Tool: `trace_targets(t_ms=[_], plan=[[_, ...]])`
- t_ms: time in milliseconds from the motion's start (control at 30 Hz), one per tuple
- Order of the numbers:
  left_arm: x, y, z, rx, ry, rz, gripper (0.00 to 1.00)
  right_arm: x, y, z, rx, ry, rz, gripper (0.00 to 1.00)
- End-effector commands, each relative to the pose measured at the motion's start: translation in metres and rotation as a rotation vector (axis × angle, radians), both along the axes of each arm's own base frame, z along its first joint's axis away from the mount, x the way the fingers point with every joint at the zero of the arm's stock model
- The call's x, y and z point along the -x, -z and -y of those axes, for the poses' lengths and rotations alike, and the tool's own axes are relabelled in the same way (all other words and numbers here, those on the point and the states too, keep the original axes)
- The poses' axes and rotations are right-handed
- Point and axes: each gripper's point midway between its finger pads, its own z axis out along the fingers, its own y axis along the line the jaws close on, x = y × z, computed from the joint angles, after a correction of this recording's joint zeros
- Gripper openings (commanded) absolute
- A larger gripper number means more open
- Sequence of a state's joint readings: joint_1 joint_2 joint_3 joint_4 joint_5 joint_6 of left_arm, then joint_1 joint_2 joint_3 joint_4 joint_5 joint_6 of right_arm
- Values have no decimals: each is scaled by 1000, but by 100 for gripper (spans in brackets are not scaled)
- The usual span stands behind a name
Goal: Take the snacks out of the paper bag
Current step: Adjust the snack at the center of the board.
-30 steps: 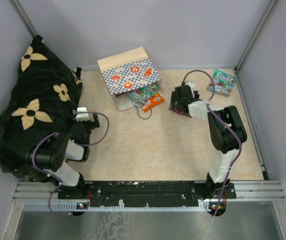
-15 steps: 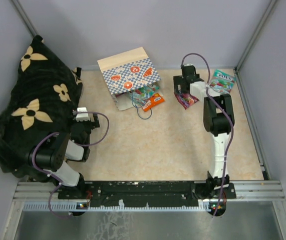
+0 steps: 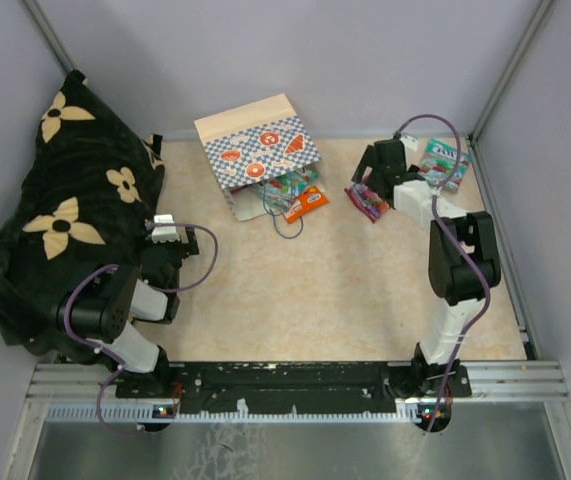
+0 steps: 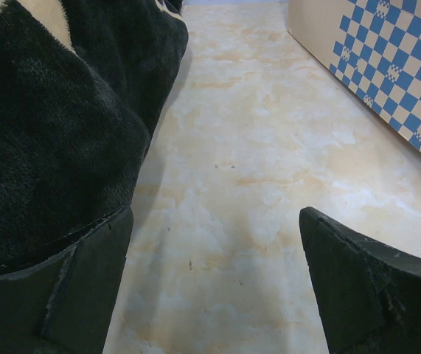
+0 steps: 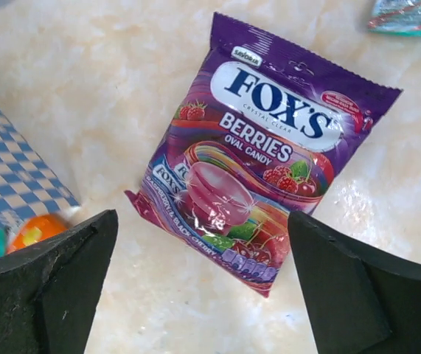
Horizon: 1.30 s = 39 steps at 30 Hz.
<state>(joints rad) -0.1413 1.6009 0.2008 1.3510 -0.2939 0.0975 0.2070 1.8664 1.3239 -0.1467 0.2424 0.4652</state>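
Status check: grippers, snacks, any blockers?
Left gripper open, by the black cloth. Right gripper open, over the purple pouch flat on the table. More pouches at the paper bag mouth. Nothing blocking.

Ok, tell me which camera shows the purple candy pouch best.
Right wrist: the purple pouch sits large and centred, lying flat, with its label readable. Top external shows it only as a small, dim patch. Left wrist misses it entirely.

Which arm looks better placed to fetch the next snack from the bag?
Right. The right end effector hangs open over the purple pouch, near the paper bag, where an orange pouch pokes out. The left end effector sits folded back by the black cloth.
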Motion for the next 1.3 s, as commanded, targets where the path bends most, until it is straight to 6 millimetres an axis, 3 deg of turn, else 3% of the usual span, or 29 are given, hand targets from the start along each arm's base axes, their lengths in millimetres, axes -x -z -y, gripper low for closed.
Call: trace_targets(t_ms=[0,67,200,467,600,767,900,1000,1033,1100,1267], plan=[[-4,-7,1,14,5,29,100,-6,-27,6,-117,290,62,99],[-4,-7,1,15,5,29,100,-2,-14,14,-113,403,11,97],[-4,-7,1,15,6,29,100,-3,11,23,-94,510,-24,82],[-4,-7,1,15,5,29,100,-20,45,30,25,495,-77,80],[-4,-7,1,15,4,30,100,-24,74,21,50,374,-120,80],[-4,-7,1,15,5,29,100,-26,110,-17,30,64,-204,81],[-4,-7,1,14,5,29,100,-33,111,-29,117,-161,-254,85],[-4,-7,1,14,4,29,100,-45,103,-44,113,-340,-273,89],[-4,-7,0,14,4,29,100,-56,91,-48,132,-380,-260,91],[-4,-7,0,15,4,29,100,-68,83,-47,173,-415,-280,93],[-4,-6,1,15,5,27,100,-95,83,-37,289,-477,-323,98]])
